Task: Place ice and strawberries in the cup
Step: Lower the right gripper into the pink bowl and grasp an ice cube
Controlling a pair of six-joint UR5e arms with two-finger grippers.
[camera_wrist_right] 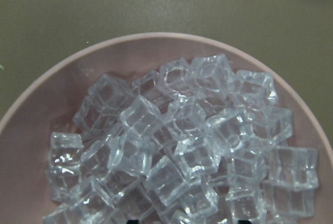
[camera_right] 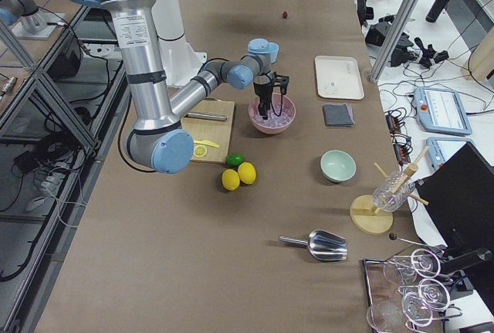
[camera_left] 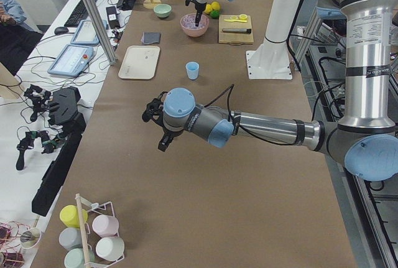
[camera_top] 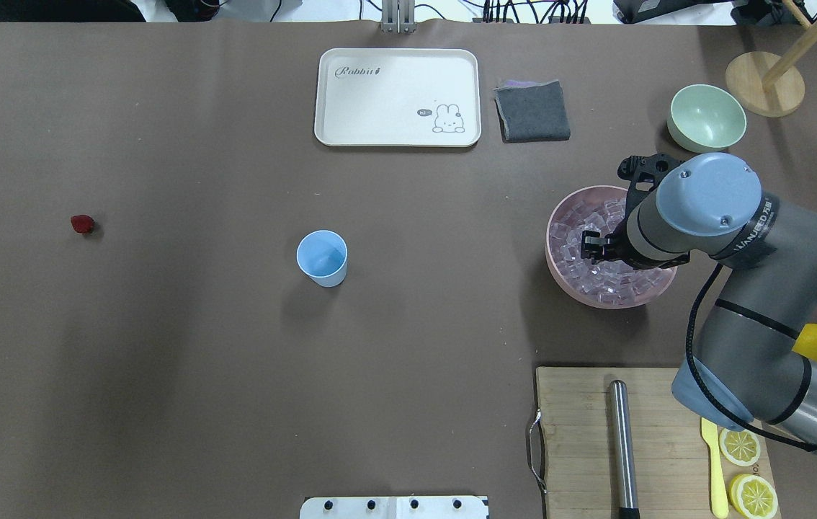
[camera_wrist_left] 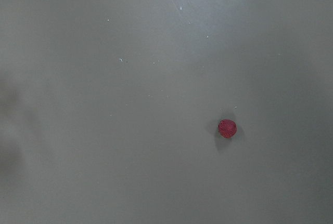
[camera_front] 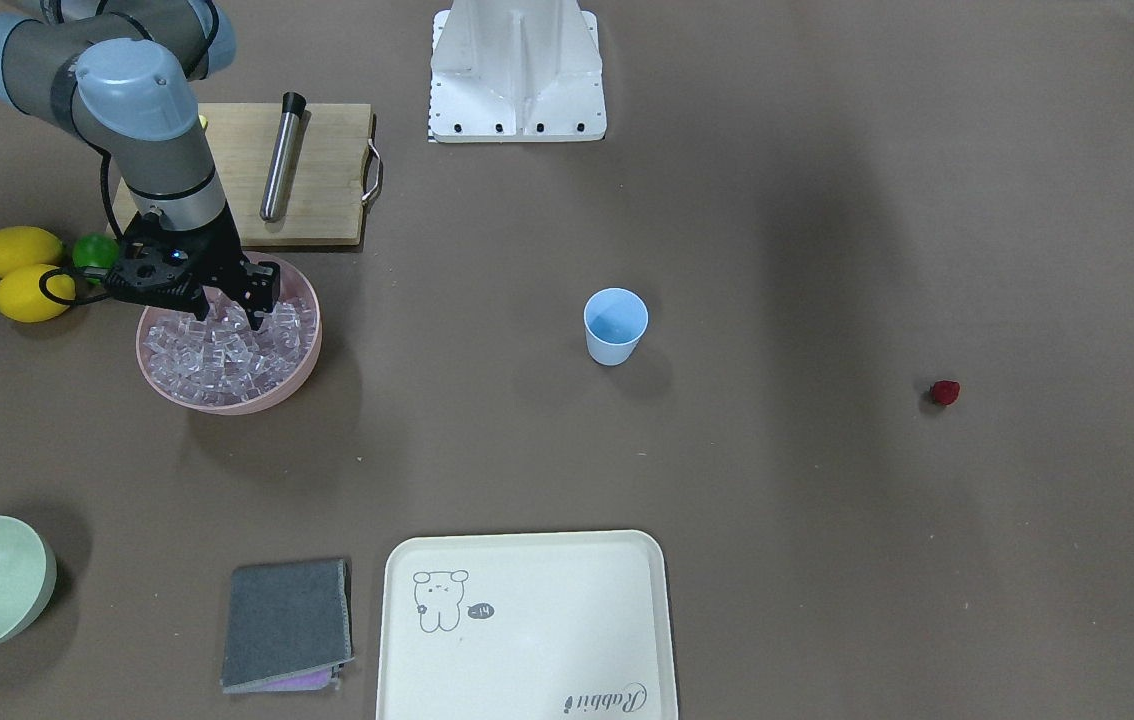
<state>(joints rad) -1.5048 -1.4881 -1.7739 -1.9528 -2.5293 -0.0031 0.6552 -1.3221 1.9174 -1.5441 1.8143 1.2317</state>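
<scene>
Robotics lab: operator tablets [camera_left: 66,63], cables [camera_top: 509,9], aluminium framing [camera_left: 93,16]

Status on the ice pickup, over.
Right gripper in the ice, jaws open. Left gripper hovering by strawberry, jaws open. Cup empty; nothing between bowl and cup.

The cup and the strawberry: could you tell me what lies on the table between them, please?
Nothing: in the overhead view, the stretch of brown table between the cup and the strawberry is bare.
</scene>
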